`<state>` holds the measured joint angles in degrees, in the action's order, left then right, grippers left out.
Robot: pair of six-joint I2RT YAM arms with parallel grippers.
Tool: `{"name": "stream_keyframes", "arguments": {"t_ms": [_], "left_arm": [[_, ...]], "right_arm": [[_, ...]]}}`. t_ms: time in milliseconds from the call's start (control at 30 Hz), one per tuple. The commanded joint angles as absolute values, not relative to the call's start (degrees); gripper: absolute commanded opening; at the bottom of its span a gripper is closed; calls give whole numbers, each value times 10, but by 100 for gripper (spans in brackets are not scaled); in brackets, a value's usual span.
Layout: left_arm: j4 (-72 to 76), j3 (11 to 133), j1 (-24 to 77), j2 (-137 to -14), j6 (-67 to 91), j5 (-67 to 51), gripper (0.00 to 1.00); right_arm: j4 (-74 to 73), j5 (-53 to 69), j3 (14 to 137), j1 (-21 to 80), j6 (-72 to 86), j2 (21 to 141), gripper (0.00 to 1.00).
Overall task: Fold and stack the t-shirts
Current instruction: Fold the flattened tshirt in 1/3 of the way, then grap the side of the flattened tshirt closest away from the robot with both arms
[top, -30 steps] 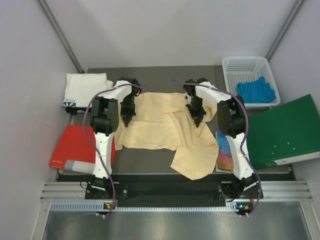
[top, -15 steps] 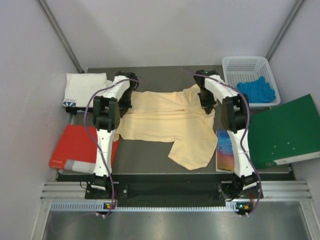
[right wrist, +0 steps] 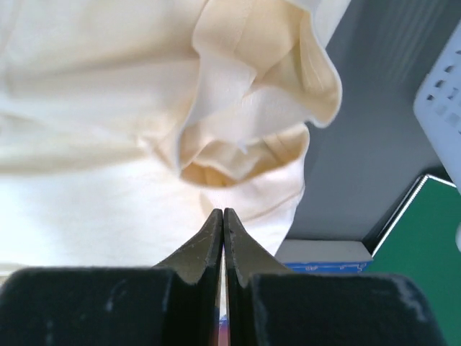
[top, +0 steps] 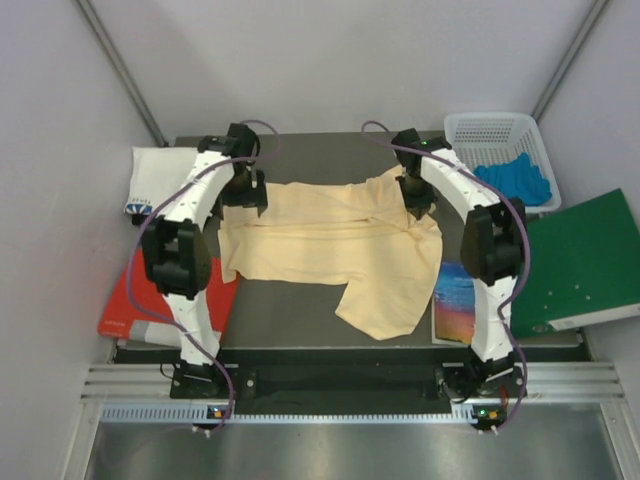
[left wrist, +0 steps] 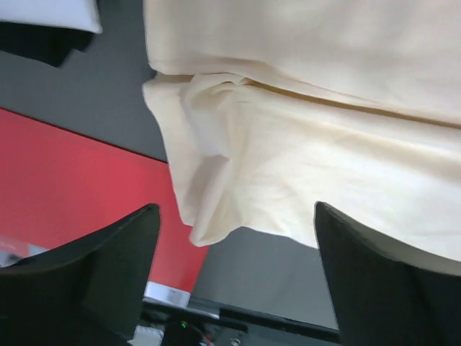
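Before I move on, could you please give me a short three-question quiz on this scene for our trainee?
1. True or false: the left gripper stands open over the pale peach-yellow cloth t-shirt, gripping nothing.
2. The crumpled cloth in the white plastic basket is: A blue, B red, C green.
3. Fill in: the folded white cloth t-shirt lies at the far ___ corner of the table.
Key: 1 true; 2 A; 3 left.
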<state>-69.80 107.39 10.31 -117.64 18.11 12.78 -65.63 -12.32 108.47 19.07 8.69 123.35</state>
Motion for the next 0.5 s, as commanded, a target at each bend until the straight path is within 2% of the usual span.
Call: {"name": "stream_keyframes", "arguments": {"t_ms": [0, 233, 467], "left_arm": [[-623, 990, 102, -1065, 188, 91, 99], [-616, 874, 63, -1028, 201, 64, 99], [-581, 779, -47, -985, 210, -55, 99]], "right_arm": [[-641, -124, 1057, 199, 83, 1141, 0], [-620, -72, 1000, 201, 79, 1098, 0], [-599, 23, 955, 220, 88, 1095, 0]]}}
